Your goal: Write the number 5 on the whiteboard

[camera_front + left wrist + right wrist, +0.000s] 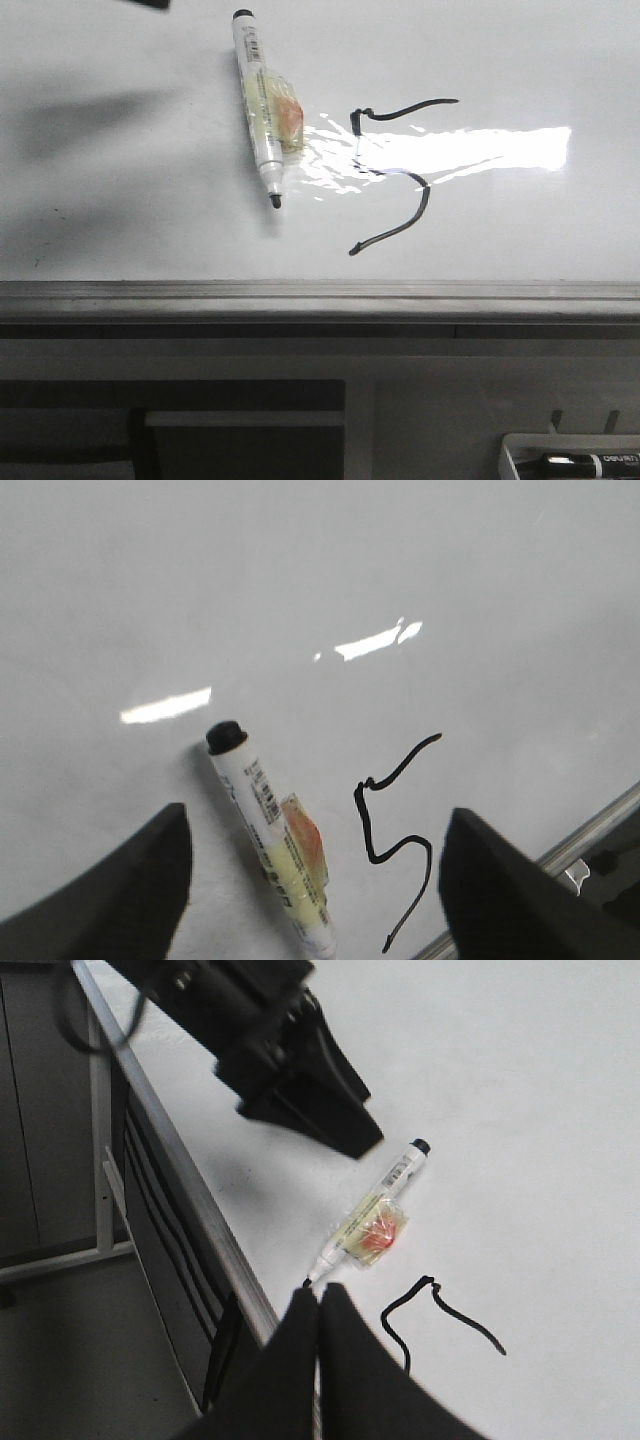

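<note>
The whiteboard [120,220] lies flat with a bright glare patch. A black hand-drawn number 5 [392,170] is on it, also in the left wrist view [395,830] and partly in the right wrist view [440,1310]. The white marker pen [262,110] with yellowish tape lies loose on the board beside the 5, held by nothing. My left gripper [317,820] is open and empty, above the pen [270,825]; it also shows in the right wrist view [300,1080]. My right gripper [320,1295] is shut and empty, away from the pen and the board.
A grey metal rail [320,295] runs along the board's near edge, also in the right wrist view [190,1190]. Below it at the right a small white tray [515,462] holds a black marker [590,462]. A dark frame and floor lie beyond the rail.
</note>
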`<act>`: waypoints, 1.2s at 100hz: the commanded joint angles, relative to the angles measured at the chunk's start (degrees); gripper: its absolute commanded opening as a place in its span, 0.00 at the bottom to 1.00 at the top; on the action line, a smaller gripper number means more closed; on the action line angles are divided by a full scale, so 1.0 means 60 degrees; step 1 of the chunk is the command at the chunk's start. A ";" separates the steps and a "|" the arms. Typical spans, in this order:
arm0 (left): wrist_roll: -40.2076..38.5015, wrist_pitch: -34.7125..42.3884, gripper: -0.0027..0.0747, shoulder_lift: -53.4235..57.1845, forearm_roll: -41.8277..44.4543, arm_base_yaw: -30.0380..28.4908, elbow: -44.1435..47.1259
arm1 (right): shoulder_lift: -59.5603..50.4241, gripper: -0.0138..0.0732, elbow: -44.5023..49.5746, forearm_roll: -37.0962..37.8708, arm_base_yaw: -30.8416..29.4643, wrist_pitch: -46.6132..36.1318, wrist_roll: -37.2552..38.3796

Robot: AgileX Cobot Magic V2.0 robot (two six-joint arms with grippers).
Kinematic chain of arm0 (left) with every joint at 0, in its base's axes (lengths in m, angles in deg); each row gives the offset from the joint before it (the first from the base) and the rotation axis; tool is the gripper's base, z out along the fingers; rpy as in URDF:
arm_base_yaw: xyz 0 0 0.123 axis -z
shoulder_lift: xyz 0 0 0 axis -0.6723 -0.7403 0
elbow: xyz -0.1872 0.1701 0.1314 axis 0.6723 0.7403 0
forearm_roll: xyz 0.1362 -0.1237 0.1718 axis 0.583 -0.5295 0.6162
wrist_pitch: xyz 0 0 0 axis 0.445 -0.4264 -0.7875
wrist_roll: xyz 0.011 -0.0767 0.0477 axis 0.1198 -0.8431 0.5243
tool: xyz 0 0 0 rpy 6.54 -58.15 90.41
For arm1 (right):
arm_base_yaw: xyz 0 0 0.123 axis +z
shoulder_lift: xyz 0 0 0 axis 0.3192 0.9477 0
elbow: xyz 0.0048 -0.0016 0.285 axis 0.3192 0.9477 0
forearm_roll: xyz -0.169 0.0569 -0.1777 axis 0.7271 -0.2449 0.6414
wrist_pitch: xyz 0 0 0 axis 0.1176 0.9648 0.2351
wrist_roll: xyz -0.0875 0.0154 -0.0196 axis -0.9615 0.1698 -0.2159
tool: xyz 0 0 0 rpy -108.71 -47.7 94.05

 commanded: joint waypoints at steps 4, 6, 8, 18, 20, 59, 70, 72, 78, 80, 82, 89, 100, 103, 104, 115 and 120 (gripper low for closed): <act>-0.0037 -0.0482 0.43 0.1671 0.1091 0.0002 -0.0051 | -0.0702 0.09 0.0209 0.0578 -0.0352 -0.0803 0.0668; -0.0037 -0.0651 0.40 0.1972 0.1204 0.0002 0.0051 | -0.0879 0.09 0.0360 0.0758 -0.0413 -0.0803 0.0985; -0.0037 -0.0794 0.37 0.2275 0.1338 0.0002 0.0169 | -0.1066 0.10 0.0527 0.0953 -0.0506 -0.0803 0.1193; -0.0037 -0.1249 0.23 0.3694 0.1746 0.0002 0.0862 | -0.2122 0.11 0.1487 0.2030 -0.0971 -0.0909 0.2575; -0.0037 -0.1267 0.20 0.3997 0.1761 0.0002 0.1034 | -0.2373 0.11 0.1710 0.2220 -0.1029 -0.0971 0.2677; -0.0037 -0.0880 0.01 0.7146 0.1761 0.0002 0.3398 | -0.4900 0.11 0.3744 0.2556 -0.1344 -0.1083 0.2694; -0.0037 -0.0880 0.01 0.7167 0.1671 0.0002 0.3576 | -0.4900 0.11 0.3744 0.2556 -0.1344 -0.1041 0.2694; -0.0037 -0.0880 0.01 0.7167 0.1671 0.0002 0.3592 | -0.4900 0.11 0.3744 0.2556 -0.1344 -0.1041 0.2694; -0.0037 -0.0880 0.01 0.7167 0.1671 0.0002 0.3592 | -0.4900 0.11 0.3744 0.2556 -0.1344 -0.1041 0.2694; -0.0037 -0.0880 0.01 0.7167 0.1671 0.0002 0.3592 | -0.4900 0.11 0.3744 0.2556 -0.1344 -0.1041 0.2694; -0.0037 -0.0880 0.01 0.7167 0.1671 0.0002 0.3592 | -0.4900 0.11 0.3744 0.2556 -0.1344 -0.1041 0.2694; -0.0037 -0.0880 0.01 0.7167 0.1671 0.0002 0.3592 | -0.4900 0.11 0.3744 0.2556 -0.1344 -0.1041 0.2694; -0.0037 -0.0880 0.01 0.7167 0.1671 0.0002 0.3592 | -0.4900 0.11 0.3744 0.2556 -0.1344 -0.1041 0.2694; -0.0037 -0.0880 0.01 0.7167 0.1671 0.0002 0.3592 | -0.4900 0.11 0.3744 0.2556 -0.1344 -0.1041 0.2694; -0.0037 -0.0880 0.01 0.7167 0.1671 0.0002 0.3592 | -0.4900 0.11 0.3744 0.2556 -0.1344 -0.1041 0.2694; -0.0037 -0.0746 0.01 0.7167 0.1690 0.0002 0.3691 | -0.4900 0.11 0.3744 0.2556 -0.1344 -0.1041 0.2694; -0.0037 -0.0764 0.01 0.7167 0.1890 0.0002 0.3755 | -0.4900 0.11 0.3744 0.2556 -0.1344 -0.1041 0.2694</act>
